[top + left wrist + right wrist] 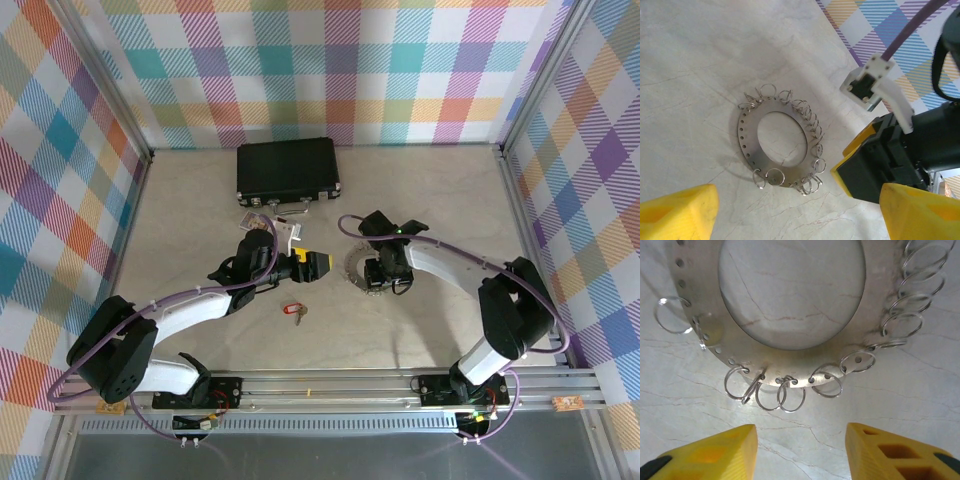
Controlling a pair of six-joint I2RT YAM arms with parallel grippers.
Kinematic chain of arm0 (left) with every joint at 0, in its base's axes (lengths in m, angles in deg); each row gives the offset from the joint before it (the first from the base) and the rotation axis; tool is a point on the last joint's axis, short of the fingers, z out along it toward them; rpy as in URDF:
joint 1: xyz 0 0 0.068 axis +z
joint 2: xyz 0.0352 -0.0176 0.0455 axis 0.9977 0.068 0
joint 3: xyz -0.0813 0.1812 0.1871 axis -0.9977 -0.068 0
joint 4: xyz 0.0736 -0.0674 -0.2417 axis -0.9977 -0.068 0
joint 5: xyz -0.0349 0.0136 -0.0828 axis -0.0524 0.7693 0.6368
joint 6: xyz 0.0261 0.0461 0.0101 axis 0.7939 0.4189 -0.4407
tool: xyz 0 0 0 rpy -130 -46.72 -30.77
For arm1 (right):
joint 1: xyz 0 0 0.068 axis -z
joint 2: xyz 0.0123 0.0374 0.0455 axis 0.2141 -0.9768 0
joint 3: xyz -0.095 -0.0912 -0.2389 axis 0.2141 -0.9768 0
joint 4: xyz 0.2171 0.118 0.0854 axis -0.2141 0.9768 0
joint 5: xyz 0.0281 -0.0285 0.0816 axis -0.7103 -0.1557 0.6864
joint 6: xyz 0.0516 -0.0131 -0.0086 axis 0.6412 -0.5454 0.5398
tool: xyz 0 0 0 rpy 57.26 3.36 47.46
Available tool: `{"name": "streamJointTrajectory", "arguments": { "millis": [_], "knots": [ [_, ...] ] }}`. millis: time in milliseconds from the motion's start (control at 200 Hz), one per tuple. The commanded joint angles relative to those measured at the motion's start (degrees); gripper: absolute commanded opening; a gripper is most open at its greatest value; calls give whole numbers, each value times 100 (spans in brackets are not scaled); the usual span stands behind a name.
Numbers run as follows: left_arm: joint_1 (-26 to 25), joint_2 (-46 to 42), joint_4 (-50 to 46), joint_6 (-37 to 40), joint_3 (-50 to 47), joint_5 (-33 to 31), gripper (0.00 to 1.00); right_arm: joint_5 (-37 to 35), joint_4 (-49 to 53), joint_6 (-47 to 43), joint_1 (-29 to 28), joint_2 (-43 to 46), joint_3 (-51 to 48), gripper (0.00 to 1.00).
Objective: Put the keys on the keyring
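Black case (288, 170), marble tabletop (195, 205), plaid walls (330, 70)

**Three cameras, all meeting on one ring**

The top camera sits high above and behind the arms. It looks down and forward over the whole bench (200, 200), with the bases along its lower edge, and from there the keyring (362, 268) is small near mid-frame. The right wrist camera hangs very near, facing almost straight down past the right tool (802, 452), and the keyring's plate (790, 365) runs off the top of the frame. The left wrist camera stands farther back, slanting down past the left tool (800, 220). It takes in the whole keyring (747, 135) with the right tool beside it. All three views share that ring and the bench around it.
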Motion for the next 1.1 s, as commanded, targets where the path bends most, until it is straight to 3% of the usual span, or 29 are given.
{"name": "streamJointTrajectory", "arguments": {
  "millis": [0,270,655,1095],
  "knots": [
    [66,-224,-10,131,-79,120,83,181,189,-209,9,-117,49,46],
    [66,-223,116,73,-88,206,83,146,59,-241,-7,-382,-56,36],
    [66,-207,198,68,-123,260,83,204,-169,-254,-133,-723,-67,35],
    [66,-169,258,57,-142,278,83,-210,-77,-332,-211,-827,67,27]
  ]
}}
